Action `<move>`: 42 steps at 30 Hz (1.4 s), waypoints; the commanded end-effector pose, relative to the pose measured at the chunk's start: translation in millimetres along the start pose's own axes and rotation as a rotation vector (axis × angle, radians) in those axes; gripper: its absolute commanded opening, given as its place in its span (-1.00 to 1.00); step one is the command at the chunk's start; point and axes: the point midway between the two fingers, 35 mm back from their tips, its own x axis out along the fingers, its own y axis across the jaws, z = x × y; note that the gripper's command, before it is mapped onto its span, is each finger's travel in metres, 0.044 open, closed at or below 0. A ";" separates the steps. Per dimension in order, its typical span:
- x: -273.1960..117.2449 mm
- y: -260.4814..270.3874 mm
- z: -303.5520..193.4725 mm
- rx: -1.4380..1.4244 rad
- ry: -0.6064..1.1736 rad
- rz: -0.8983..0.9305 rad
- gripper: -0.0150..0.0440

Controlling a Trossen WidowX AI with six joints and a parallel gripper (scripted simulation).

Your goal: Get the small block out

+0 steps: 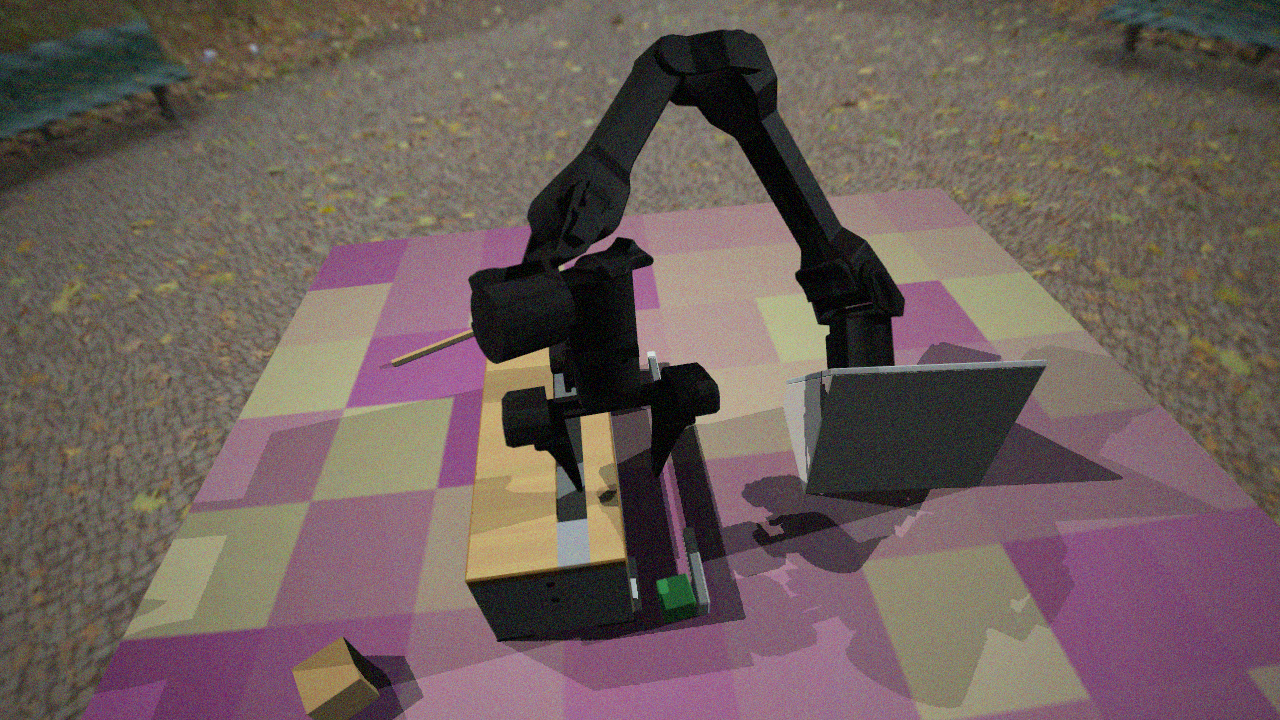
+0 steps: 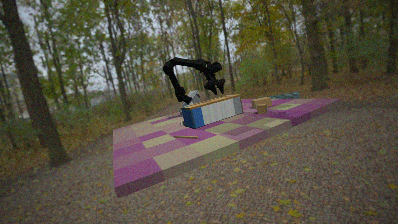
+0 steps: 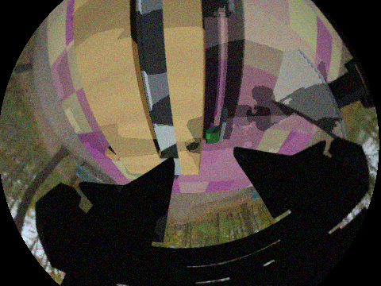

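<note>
The green block (image 1: 676,597) (image 3: 212,135) lies outside the box, low beside the near end of its clear front, next to a short pale rail (image 1: 698,577). It is hidden in the exterior view. The box (image 1: 514,537) (image 2: 219,110) (image 3: 103,79) stands upright, with a wooden top split by a long slot. My gripper (image 1: 619,481) (image 2: 219,93) (image 3: 205,156) is open and empty. It points down above the box's front edge, one finger over the top and the other out past the front, and is well short of the green block in the top view.
A tilted grey panel (image 1: 921,429) (image 3: 309,81) stands right of the box, by the arm's base. A small wooden block (image 1: 335,680) (image 2: 261,109) lies off the box's near end, with a longer wooden block (image 2: 266,101) beyond. A thin stick (image 1: 434,347) (image 2: 185,137) lies behind the box.
</note>
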 end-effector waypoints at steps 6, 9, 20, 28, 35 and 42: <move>2.7 -7.1 -16.7 -0.814 -0.086 0.009 0.47; 3.5 -9.3 -22.1 -1.139 -0.125 -0.004 0.47; 6.0 -17.7 -41.4 -2.310 -0.268 -0.160 0.47; 7.0 -22.5 -51.3 -2.880 -0.327 -0.328 0.47; 7.6 -26.5 -59.0 -3.357 -0.342 -0.538 0.47; 8.0 -30.7 -66.8 -3.809 -0.308 -0.845 0.47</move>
